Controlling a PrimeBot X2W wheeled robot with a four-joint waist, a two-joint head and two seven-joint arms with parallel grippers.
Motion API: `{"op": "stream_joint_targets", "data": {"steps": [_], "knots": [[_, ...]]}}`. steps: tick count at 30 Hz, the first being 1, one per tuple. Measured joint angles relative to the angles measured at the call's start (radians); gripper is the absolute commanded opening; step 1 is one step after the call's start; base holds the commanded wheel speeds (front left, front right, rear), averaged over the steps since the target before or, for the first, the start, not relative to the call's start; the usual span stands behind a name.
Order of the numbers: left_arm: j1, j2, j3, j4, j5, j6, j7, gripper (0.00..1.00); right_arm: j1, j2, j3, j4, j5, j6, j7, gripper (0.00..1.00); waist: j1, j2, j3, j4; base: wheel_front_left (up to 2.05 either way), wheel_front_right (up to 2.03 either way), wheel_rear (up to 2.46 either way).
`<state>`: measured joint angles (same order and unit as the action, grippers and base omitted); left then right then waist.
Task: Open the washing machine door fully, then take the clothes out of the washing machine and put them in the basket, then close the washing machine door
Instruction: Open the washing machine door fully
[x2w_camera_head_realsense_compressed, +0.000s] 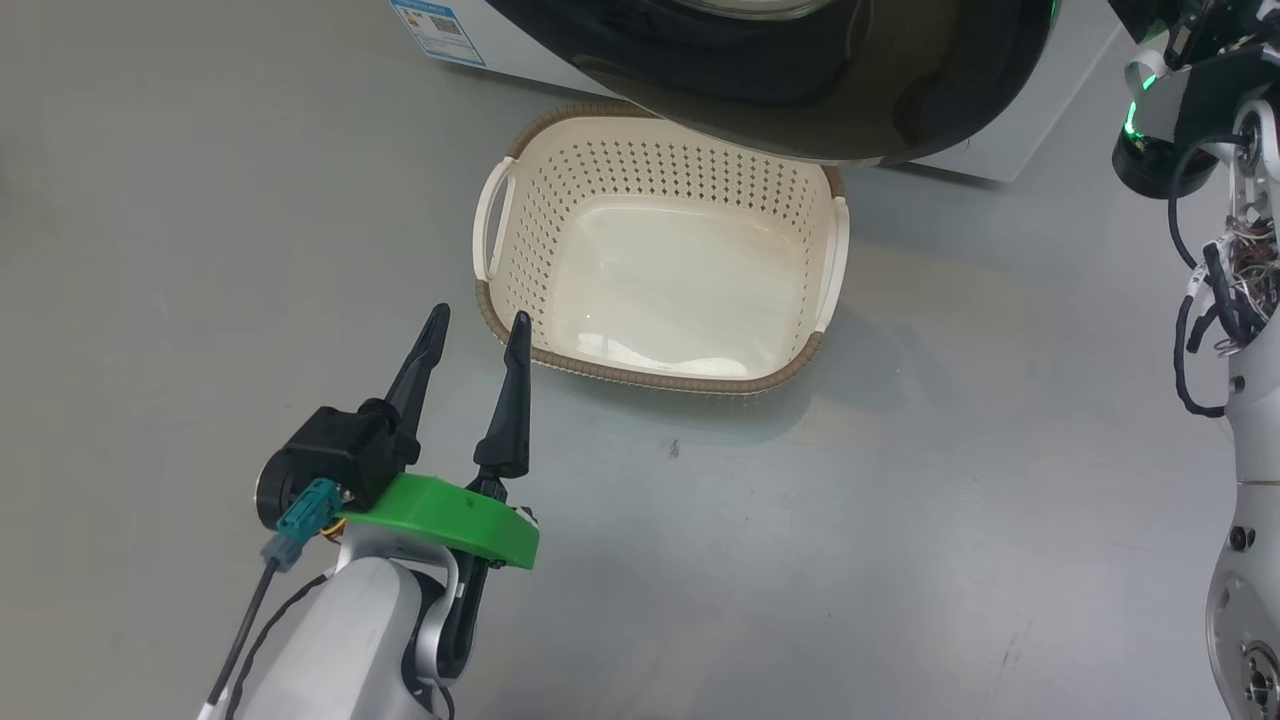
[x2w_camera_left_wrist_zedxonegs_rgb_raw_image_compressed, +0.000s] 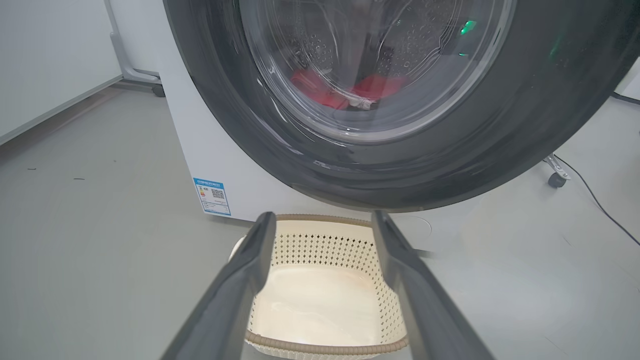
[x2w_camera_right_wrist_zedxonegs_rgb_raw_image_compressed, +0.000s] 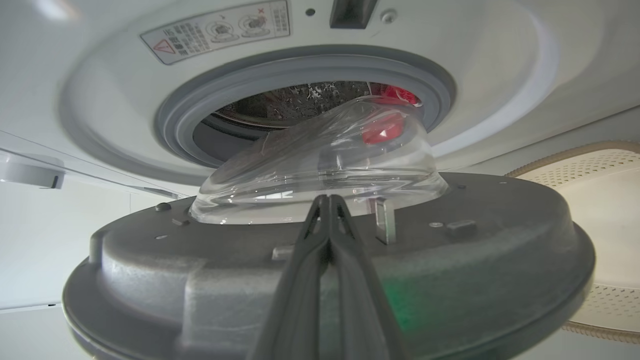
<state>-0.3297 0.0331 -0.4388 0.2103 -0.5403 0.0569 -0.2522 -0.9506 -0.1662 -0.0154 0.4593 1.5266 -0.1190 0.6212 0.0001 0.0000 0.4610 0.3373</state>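
Two fingers of the right gripper (x2w_camera_right_wrist_zedxonegs_rgb_raw_image_compressed: 327, 200), pressed together and empty, point across the grey inner face of the large round glossy black washing machine door (x2w_camera_right_wrist_zedxonegs_rgb_raw_image_compressed: 450, 270), partly open above the cream perforated plastic basket (x2w_camera_head_realsense_compressed: 650, 378). Bright red clothes (x2w_camera_right_wrist_zedxonegs_rgb_raw_image_compressed: 385, 132) sit beyond, inside the white washing machine (x2w_camera_right_wrist_zedxonegs_rgb_raw_image_compressed: 100, 100). The left gripper (x2w_camera_head_realsense_compressed: 480, 315), fingers apart, hovers farther off, by the basket's near corner.

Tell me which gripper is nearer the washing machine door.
Right. The right gripper, shut, sits at the inner face of the washing machine door, tips by its glass bowl. The left gripper, open, hangs by the near-left rim of the basket, apart from the door.
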Motion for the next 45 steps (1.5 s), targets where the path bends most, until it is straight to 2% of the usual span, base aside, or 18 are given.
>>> {"op": "stream_joint_targets", "data": {"steps": [19,45], "knots": [[-0.001,0.000,-0.013,0.009,-0.014,0.001,0.000,1.00,-0.002,0.005,0.008,0.083,0.072,-0.007,0.121,0.00,0.0000,0.0000,-0.024,0.006,0.00,0.00,0.00],[0.015,0.000,0.003,0.045,-0.003,0.009,0.000,1.00,0.141,0.080,0.050,0.180,0.150,-0.007,0.205,0.00,0.0000,0.0000,-0.153,-0.003,0.00,0.00,0.00]]}}
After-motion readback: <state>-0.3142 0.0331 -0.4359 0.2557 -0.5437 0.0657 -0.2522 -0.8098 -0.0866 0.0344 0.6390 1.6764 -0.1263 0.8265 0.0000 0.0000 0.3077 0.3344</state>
